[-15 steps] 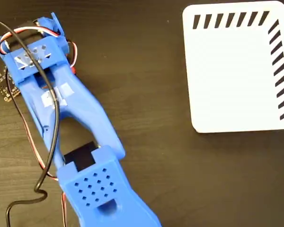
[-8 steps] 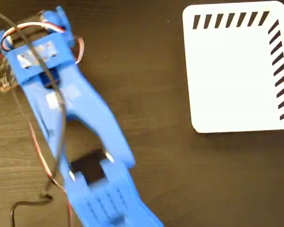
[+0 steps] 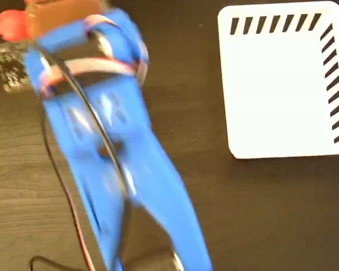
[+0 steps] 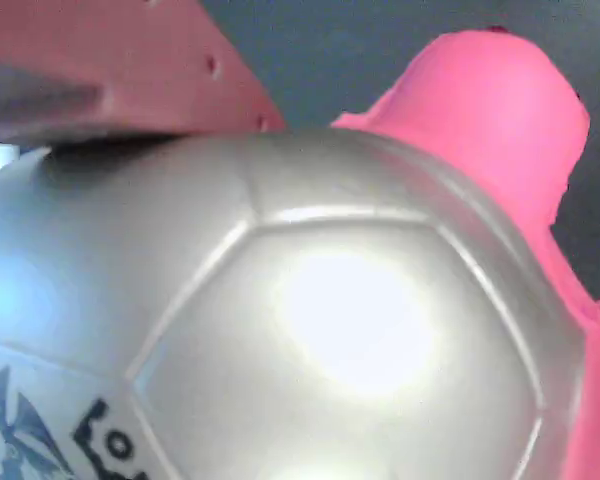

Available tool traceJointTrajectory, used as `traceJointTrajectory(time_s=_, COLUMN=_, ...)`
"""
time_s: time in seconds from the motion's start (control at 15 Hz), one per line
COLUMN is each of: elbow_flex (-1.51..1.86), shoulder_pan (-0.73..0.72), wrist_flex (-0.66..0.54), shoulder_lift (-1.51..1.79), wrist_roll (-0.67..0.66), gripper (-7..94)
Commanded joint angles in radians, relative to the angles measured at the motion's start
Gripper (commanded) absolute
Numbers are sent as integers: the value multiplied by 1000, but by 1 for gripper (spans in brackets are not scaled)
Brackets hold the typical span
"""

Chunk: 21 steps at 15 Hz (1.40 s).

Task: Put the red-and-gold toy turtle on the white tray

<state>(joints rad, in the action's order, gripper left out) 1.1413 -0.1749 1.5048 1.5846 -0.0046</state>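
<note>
The red-and-gold toy turtle [image 3: 56,12] shows at the top left of the fixed view, its coral-red head [image 3: 11,25] poking left past my blurred blue arm [image 3: 118,152]. My gripper [image 3: 53,17] is shut on it. In the wrist view the turtle's shiny domed shell [image 4: 310,330] fills the frame, with black print at the lower left, the red head [image 4: 490,120] at the upper right, and one of my fingers [image 4: 110,60] lying against the shell's top. The white tray [image 3: 277,90], striped in black along two edges, lies at the top right, far from the turtle.
A small circuit board [image 3: 8,70] sits at the left edge beside the arm. A black cable [image 3: 82,107] and red wires run along the arm. Dark wooden tabletop [image 3: 203,197] lies between the arm and the tray.
The arm has swung up towards the camera and to the right, blurring. The turtle, hidden under the arm before, now shows at the top left in the gripper.
</note>
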Motion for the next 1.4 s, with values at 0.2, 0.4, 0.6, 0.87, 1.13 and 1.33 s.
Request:
traceJointTrajectory(time_s=0.2, elbow_flex=-2, shoulder_pan=195, wrist_flex=181, shoulder_lift=262, wrist_roll=-61, gripper=0)
traceJointTrajectory(time_s=0.4, elbow_flex=3, shoulder_pan=399, wrist_flex=249, shoulder_lift=262, wrist_roll=-144, gripper=0)
traceJointTrajectory(time_s=0.6, elbow_flex=-25, shoulder_pan=578, wrist_flex=245, shoulder_lift=130, wrist_roll=-209, gripper=0)
traceJointTrajectory(time_s=0.87, elbow_flex=-135, shoulder_pan=698, wrist_flex=236, shoulder_lift=-110, wrist_roll=-227, gripper=0)
traceJointTrajectory(time_s=1.13, elbow_flex=-209, shoulder_pan=719, wrist_flex=175, shoulder_lift=-299, wrist_roll=-195, gripper=0)
traceJointTrajectory(time_s=1.33, elbow_flex=-235, shoulder_pan=727, wrist_flex=130, shoulder_lift=-379, wrist_roll=-183, gripper=0)
